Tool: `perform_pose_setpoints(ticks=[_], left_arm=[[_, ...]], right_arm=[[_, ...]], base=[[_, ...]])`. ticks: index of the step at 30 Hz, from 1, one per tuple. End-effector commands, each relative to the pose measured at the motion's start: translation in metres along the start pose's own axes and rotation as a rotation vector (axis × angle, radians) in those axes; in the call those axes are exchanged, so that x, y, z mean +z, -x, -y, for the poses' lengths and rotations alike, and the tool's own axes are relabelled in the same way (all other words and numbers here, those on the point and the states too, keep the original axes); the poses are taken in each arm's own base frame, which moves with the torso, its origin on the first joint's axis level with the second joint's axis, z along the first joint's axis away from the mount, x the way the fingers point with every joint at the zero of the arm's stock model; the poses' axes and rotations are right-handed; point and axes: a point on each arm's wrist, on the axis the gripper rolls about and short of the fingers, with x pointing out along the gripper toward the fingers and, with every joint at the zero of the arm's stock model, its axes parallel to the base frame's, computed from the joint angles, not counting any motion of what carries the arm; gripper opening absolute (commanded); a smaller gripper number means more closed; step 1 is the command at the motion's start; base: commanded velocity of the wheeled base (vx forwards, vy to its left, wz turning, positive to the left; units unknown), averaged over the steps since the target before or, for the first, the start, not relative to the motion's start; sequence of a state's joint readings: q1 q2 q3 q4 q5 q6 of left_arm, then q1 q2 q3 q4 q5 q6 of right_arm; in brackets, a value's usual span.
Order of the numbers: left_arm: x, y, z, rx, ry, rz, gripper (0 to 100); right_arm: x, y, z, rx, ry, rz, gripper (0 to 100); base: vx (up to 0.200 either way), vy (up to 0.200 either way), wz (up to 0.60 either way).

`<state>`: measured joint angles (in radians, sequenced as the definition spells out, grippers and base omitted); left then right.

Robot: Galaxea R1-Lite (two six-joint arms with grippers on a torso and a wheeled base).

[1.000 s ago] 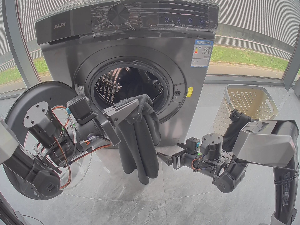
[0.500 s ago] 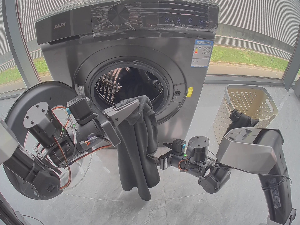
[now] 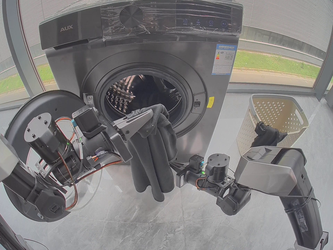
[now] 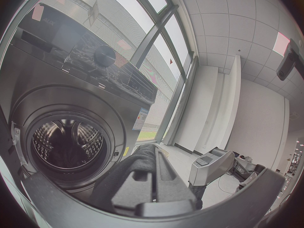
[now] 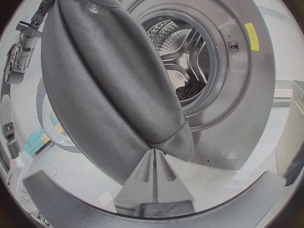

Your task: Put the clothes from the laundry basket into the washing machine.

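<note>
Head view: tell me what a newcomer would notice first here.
First comes the grey garment, dangling from the left gripper right in front of the washing machine, whose round door stands open on the left. Next, the right gripper pinches that garment's lower side. A cream laundry basket sits on the floor to the machine's right.

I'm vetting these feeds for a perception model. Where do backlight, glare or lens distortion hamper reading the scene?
Head view: daylight comes from the windows behind the washing machine; the film over its control panel glints; window frames bow at the edges. Left wrist view: strong fisheye, dark corners, drum dim with bright highlights. Right wrist view: same round border; the dark garment blocks part of the door opening.
</note>
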<state>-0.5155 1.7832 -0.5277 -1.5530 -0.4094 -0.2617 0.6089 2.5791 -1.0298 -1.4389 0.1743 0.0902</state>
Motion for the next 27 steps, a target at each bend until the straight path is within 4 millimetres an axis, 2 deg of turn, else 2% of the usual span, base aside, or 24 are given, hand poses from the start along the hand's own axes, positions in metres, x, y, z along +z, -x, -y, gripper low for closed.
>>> perform_pose_setpoints(ticks=[1,4,9,10,13,19,24,25,27], left_arm=[[0.000,0.000,0.000,0.001,0.000,0.000,0],[0.000,0.000,-0.001,0.003,0.000,0.001,0],[-0.001,0.000,-0.001,0.004,0.001,-0.002,0],[-0.001,0.000,-0.001,0.004,0.001,-0.002,0],[0.000,0.000,-0.001,0.003,0.000,0.001,0],[-0.001,0.001,0.001,-0.001,0.002,-0.001,0],[0.000,0.001,0.001,-0.001,0.002,-0.001,0],[0.000,0.001,0.001,-0.001,0.002,-0.001,0],[-0.001,0.001,0.002,-0.004,0.002,-0.002,0]], right_arm=[[0.019,0.017,0.000,-0.016,0.000,0.008,0],[0.021,0.033,0.002,-0.036,-0.007,-0.028,0],[0.011,0.043,0.008,-0.076,0.012,-0.082,0],[0.010,0.044,0.009,-0.077,0.019,-0.085,100],[0.006,0.044,0.008,-0.074,0.034,-0.096,100],[0.011,0.034,0.008,-0.020,0.039,-0.069,100],[0.002,0.010,0.012,0.012,0.041,-0.053,100],[0.002,0.010,0.012,0.012,0.041,-0.053,100],[-0.004,-0.005,0.016,0.013,0.047,-0.033,100]], base=[[0.000,0.000,0.00],[0.000,0.000,0.00],[0.000,0.000,0.00],[0.000,0.000,0.00],[0.000,0.000,0.00],[0.000,0.000,0.00],[0.000,0.000,0.00],[0.000,0.000,0.00],[0.000,0.000,0.00]])
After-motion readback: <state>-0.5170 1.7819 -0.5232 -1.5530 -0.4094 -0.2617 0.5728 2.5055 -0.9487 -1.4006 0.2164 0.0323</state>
